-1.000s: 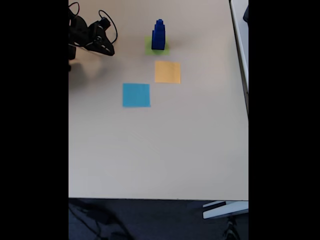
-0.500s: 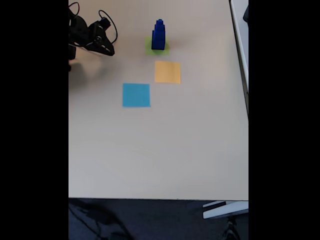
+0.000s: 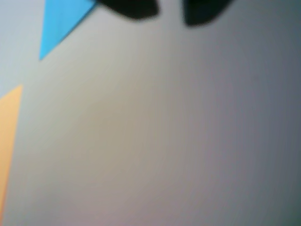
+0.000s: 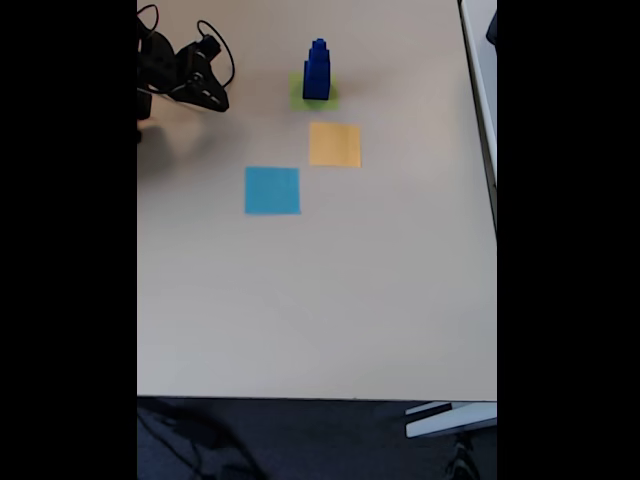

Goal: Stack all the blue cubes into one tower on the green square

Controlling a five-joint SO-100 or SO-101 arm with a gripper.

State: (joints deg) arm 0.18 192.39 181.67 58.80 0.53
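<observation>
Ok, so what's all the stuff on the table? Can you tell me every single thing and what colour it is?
blue cubes: one dark blue tower, stacked on the green square, far end of the table in the fixed view; it narrows toward the top, single cubes too small to count
green square: one, lime paper, under the tower
orange square: one, flat paper, just nearer than the tower
light blue square: one, flat paper, left of and nearer than the orange one
table: one, pale beige
second table edge: one, pale, along the right side
arm: one, black with cables, far left corner, away from the tower
gripper: two dark blurred fingertips with a gap between, holding nothing
</observation>
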